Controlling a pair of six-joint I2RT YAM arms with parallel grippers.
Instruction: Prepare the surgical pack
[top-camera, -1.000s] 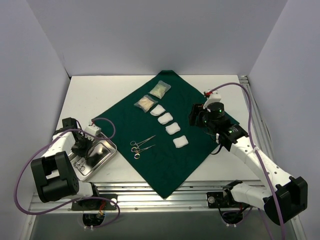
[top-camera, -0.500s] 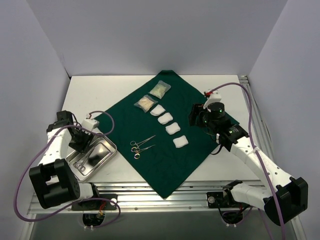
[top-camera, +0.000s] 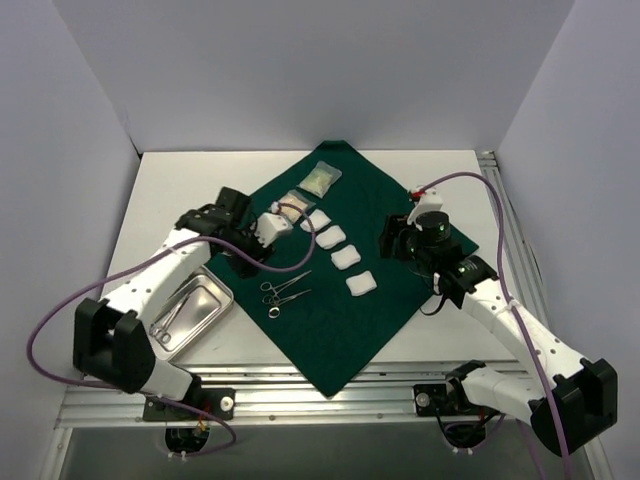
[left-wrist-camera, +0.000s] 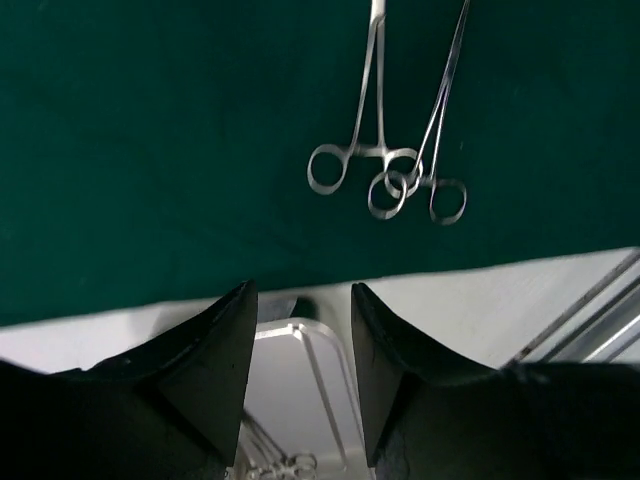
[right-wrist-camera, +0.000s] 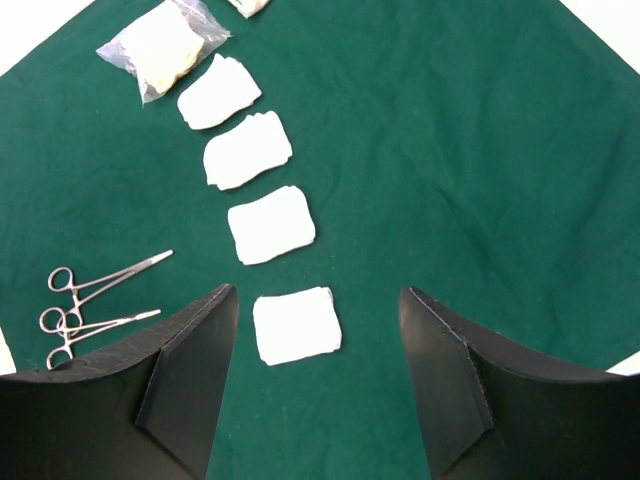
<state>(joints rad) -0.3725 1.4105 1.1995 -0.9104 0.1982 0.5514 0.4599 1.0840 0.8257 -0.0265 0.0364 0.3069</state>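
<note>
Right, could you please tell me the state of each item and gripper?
Left gripper: open, empty.
Right gripper: open, empty.
Green drape: spread flat.
Steel tray: holding instruments.
Two forceps: closed, on drape.
Four gauze pads: flat, rowed on drape.
Clear packets: filled, on drape.

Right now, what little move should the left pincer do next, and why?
Probably ease the left pincer forward and down toward the clear packets and top gauze pad on the green drape. It is open and empty over the drape's edge, and they lie just ahead.
</note>
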